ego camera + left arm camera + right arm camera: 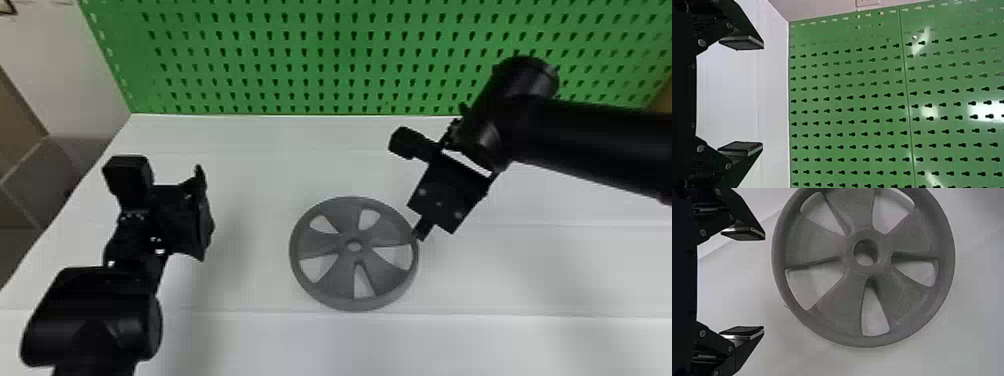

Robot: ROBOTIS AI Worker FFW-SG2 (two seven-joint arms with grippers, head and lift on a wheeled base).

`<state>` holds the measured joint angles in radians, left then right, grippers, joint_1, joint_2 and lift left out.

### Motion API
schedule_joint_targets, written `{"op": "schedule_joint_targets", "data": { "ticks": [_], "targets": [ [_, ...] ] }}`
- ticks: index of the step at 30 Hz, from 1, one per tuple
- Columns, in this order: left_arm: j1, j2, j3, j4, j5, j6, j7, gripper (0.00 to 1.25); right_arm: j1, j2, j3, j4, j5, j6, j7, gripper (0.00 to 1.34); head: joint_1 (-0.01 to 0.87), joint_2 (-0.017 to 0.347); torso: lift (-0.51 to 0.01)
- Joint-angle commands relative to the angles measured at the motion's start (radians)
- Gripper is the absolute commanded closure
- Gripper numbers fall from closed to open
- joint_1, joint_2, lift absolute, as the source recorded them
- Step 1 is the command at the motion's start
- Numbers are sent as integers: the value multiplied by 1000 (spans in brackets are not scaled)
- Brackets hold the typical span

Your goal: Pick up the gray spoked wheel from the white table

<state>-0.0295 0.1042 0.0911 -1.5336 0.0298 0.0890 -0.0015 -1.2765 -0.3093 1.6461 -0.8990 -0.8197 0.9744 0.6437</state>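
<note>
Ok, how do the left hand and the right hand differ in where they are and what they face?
The right hand is by the wheel's rim; the left hand is well off to the wheel's left. The left hand faces the green pegboard, while the right hand faces the wheel. Both are open and empty.

Bright, diffuse light; soft shadows.
Smooth white bench (250, 340) has faint grey shadows; green perforated panel (848, 116) shows white glare patches, left wrist view.
</note>
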Motion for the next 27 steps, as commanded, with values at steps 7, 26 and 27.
{"op": "schedule_joint_targets", "data": {
  "ticks": [7,26,27],
  "targets": [
    [-12,0,-14,12,-5,0,0,355,6,16,-12,78,-205,46,-102,421,784,57,0],
    [-18,0,-25,21,-8,0,2,355,14,50,-19,204,-483,92,-320,421,784,57,0],
    [-20,0,-27,23,-8,0,3,355,16,52,-19,210,-490,92,-332,421,784,57,0]
  ]
}}
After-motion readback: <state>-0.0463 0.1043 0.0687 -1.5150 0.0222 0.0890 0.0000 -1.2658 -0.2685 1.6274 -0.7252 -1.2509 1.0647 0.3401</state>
